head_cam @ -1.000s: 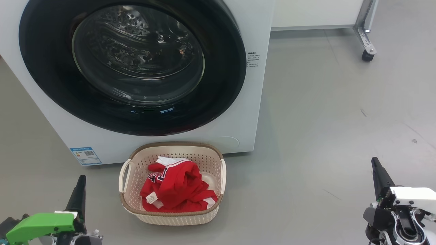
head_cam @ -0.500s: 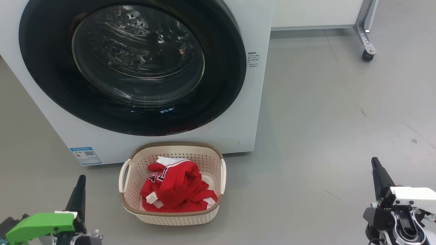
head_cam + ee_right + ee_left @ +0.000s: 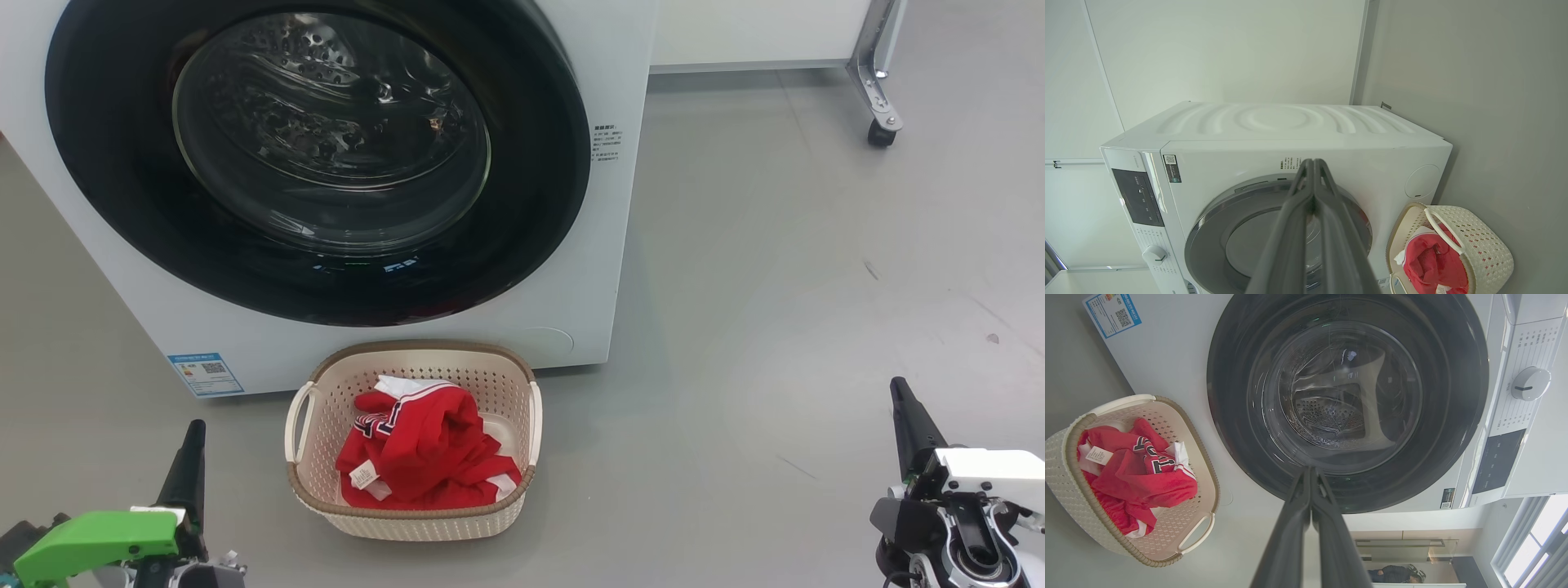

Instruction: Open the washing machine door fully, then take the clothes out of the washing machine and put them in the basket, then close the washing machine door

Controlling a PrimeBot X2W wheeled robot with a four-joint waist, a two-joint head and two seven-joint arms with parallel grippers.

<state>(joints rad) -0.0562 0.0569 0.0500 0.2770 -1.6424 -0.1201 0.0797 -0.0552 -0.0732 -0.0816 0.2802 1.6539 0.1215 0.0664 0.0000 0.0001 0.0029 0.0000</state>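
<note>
Head view: we see the washing machine door (image 3: pixel 326 147) shut on the washing machine (image 3: pixel 608 269), its top cut off. The basket (image 3: pixel 412 523) stands just before it, holding the clothes (image 3: pixel 424 457). Open floor (image 3: pixel 775 286) lies to the right. The left gripper (image 3: pixel 196 429) and right gripper (image 3: pixel 898 390) sit clear of the basket.

Left wrist view: jaws pressed together, empty.

Right wrist view: jaws clenched, empty; the right gripper hides part of the door.
</note>
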